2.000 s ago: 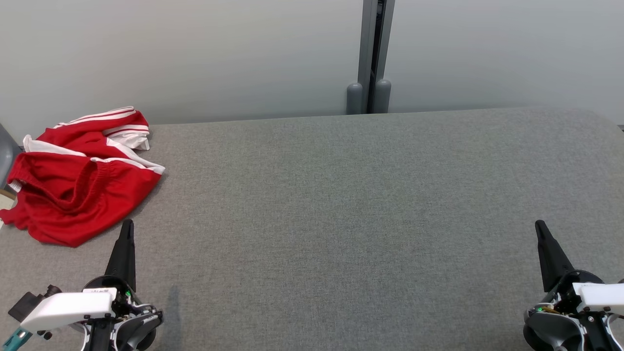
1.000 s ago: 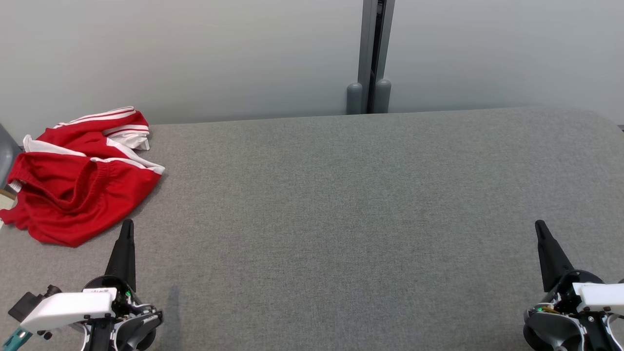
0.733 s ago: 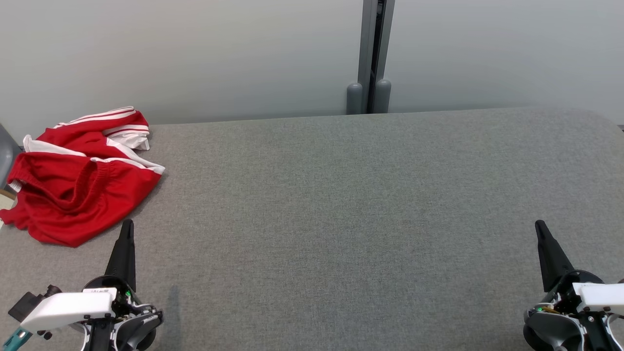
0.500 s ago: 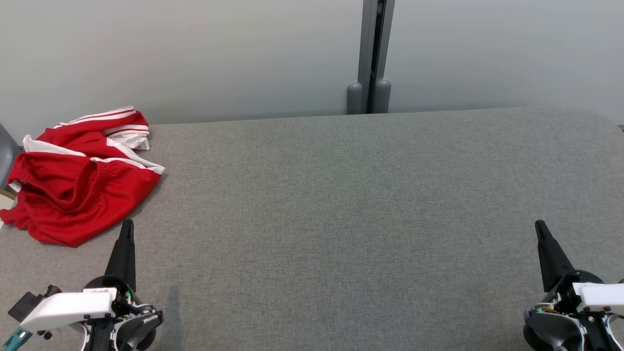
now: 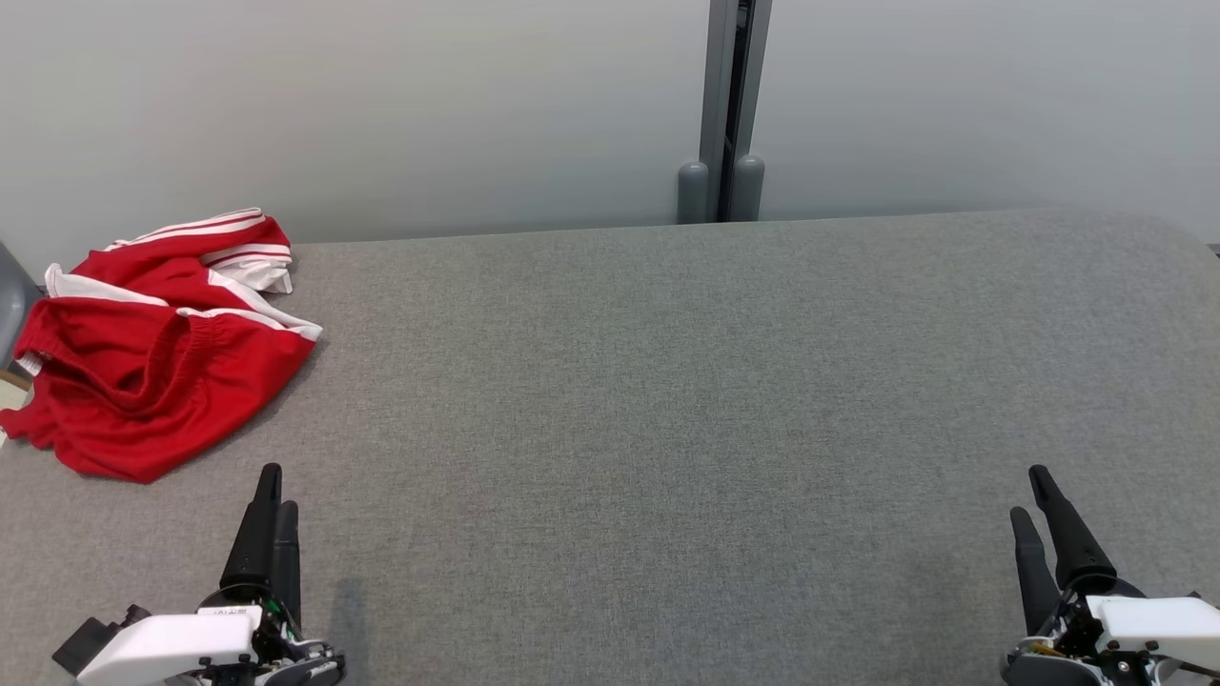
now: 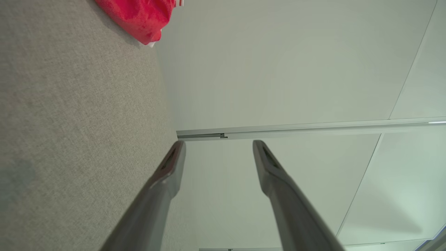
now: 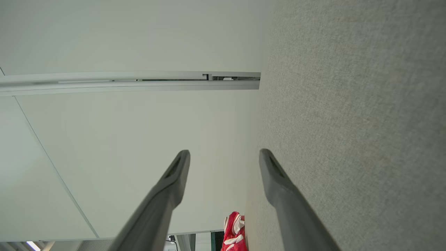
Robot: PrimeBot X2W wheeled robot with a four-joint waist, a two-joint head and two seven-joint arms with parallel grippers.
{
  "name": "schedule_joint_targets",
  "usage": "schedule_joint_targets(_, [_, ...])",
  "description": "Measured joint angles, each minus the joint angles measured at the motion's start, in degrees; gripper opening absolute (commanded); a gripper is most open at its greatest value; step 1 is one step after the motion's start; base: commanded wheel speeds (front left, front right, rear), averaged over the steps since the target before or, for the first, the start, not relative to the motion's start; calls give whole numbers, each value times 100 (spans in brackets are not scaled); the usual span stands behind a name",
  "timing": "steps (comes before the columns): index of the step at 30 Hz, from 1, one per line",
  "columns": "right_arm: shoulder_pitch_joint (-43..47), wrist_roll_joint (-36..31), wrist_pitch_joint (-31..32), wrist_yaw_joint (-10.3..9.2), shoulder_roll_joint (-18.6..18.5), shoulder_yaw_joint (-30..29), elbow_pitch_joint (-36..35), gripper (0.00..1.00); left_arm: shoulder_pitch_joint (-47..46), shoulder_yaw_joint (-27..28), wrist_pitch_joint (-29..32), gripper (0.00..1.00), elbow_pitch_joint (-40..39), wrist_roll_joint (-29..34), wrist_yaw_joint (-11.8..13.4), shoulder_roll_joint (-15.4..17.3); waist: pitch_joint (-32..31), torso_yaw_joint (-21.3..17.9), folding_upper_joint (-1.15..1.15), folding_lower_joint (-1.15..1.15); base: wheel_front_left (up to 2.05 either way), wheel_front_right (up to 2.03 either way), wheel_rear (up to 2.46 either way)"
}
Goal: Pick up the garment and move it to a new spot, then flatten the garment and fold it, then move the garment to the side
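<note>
Pick-up not yet begun — the red garment [image 5: 157, 353] lies crumpled at the far-left edge of the grey table [image 5: 667, 381], while left gripper [image 5: 278, 488] and right gripper [image 5: 1027, 493] wait, fingers apart and empty — next, I judge, the left must reach forward onto the cloth

**Left gripper** [image 5: 279, 488] **and right gripper** [image 5: 1027, 491]. Each has two long, matte black fingers [image 6: 285, 195] that taper from a broad root to a blunt, rounded tip. A shallow dark slot is cut into the inner face near the tip. Each root sits in a round black hub under a white, boxy cover [image 5: 164, 643]. The left hub carries a small white label [image 5: 221, 615]; its print is too small to read.
</note>
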Motion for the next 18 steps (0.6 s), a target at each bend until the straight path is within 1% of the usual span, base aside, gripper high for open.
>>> schedule_joint_targets(10, [9,-274,-267,0,-8,136,-22,100,79,-179,-271,100,-169,258,0,5,1,-1,0,0,0,0,0])
schedule_joint_targets(14, [10,-536,-398,0,-12,142,-112,100,94,-224,-392,100,-255,436,19,11,3,0,0,0,0,0,0])
schedule_joint_targets(18, [13,-868,-486,1,-18,122,-225,100,94,-250,-492,100,-360,770,66,15,6,2,0,0,0,0,0])
